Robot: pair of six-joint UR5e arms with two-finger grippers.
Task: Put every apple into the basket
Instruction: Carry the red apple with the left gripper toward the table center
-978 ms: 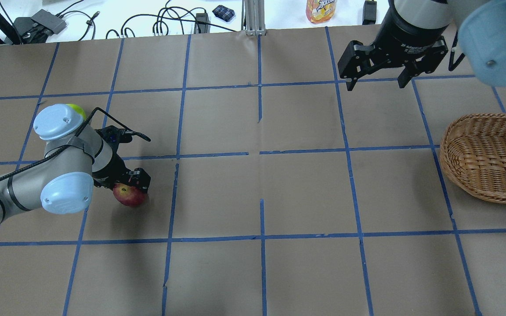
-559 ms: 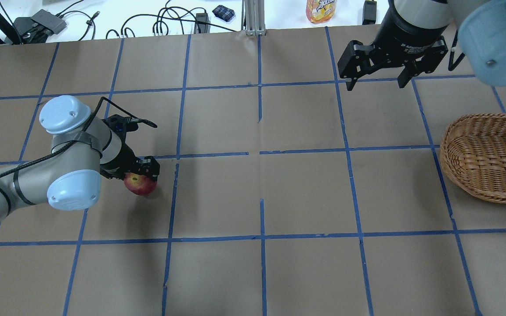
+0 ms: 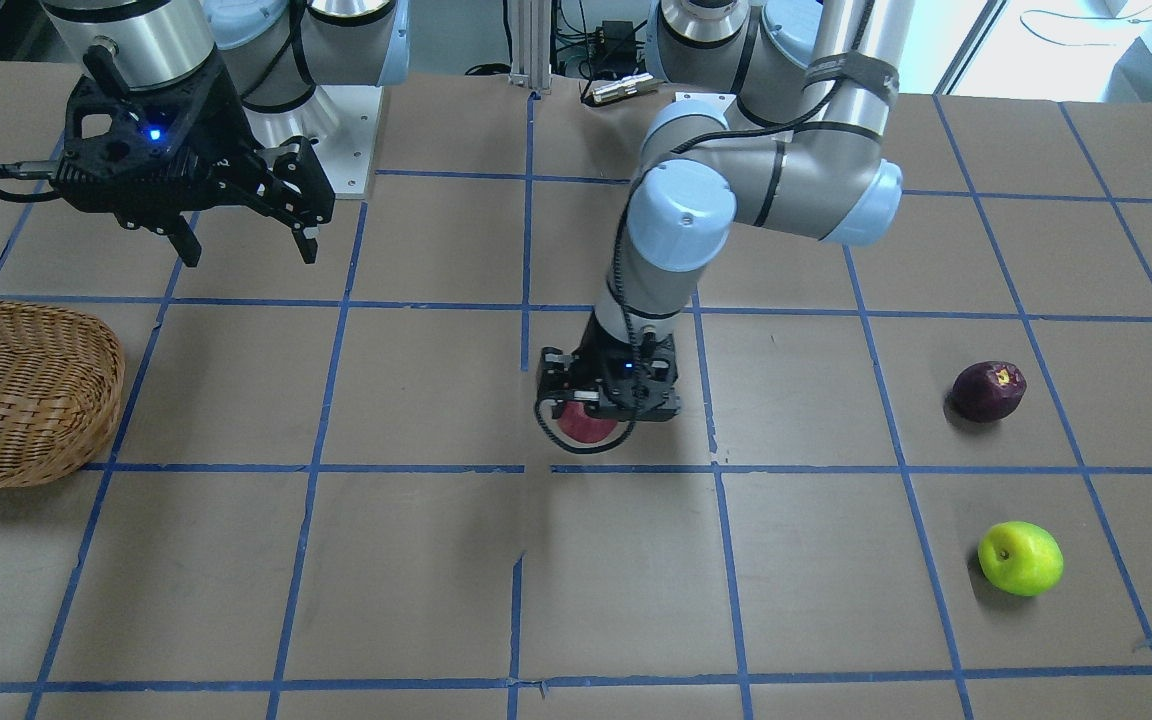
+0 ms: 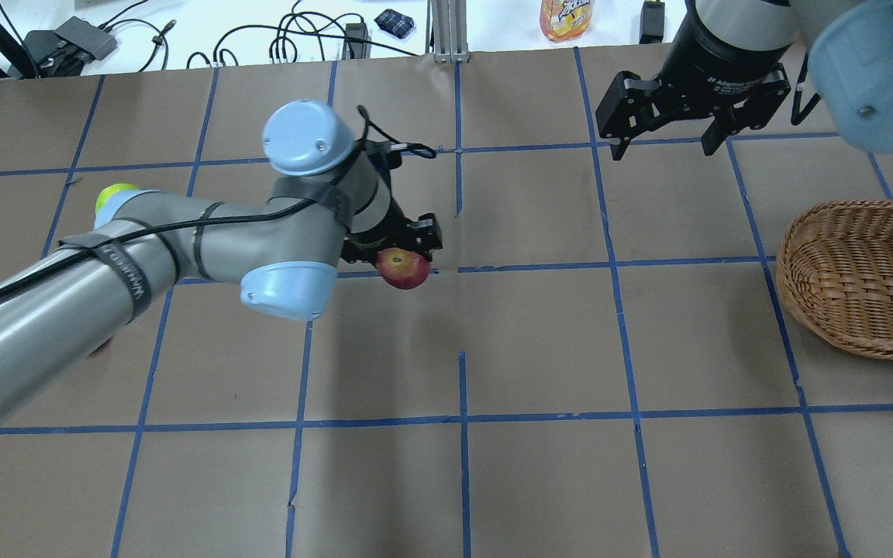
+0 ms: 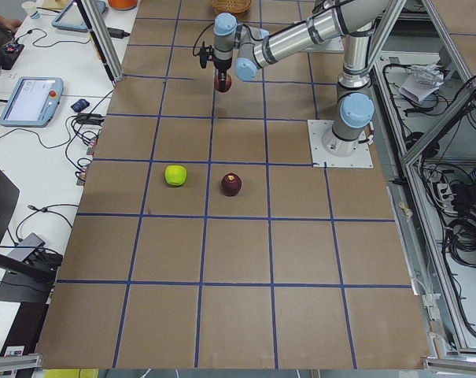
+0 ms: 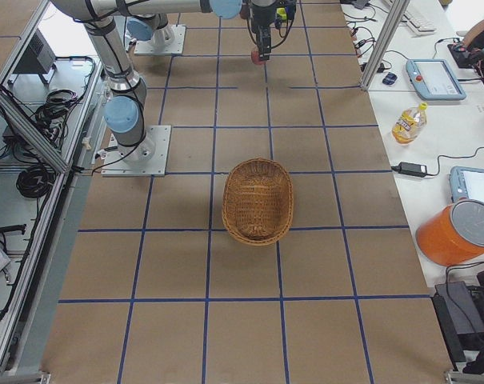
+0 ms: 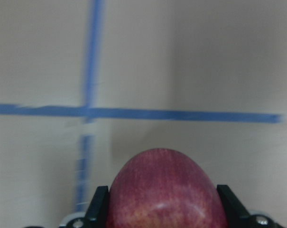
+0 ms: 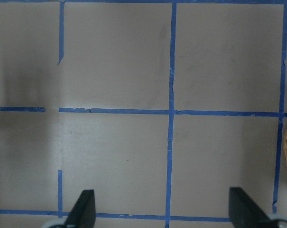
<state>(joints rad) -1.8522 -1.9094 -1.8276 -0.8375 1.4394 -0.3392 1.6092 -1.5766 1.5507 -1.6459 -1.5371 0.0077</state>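
Observation:
My left gripper (image 4: 401, 257) is shut on the red apple (image 4: 405, 269) and holds it above the table's middle; the apple also shows in the front view (image 3: 584, 425) and fills the bottom of the left wrist view (image 7: 167, 194). The dark purple apple (image 3: 986, 390) and the yellow-green apple (image 3: 1019, 558) lie on the table on my left side. The wicker basket (image 4: 857, 279) stands at the right edge and holds nothing. My right gripper (image 4: 663, 147) hangs open and empty over the far right of the table, near the basket.
An orange drink bottle (image 4: 567, 17), cables and small devices lie beyond the far edge. An orange bucket (image 6: 458, 232) and tablets sit on the side bench. Blue tape lines grid the brown table.
My left arm has carried the red apple rightward and farther, from the left side to the table's middle. The right arm has not moved.

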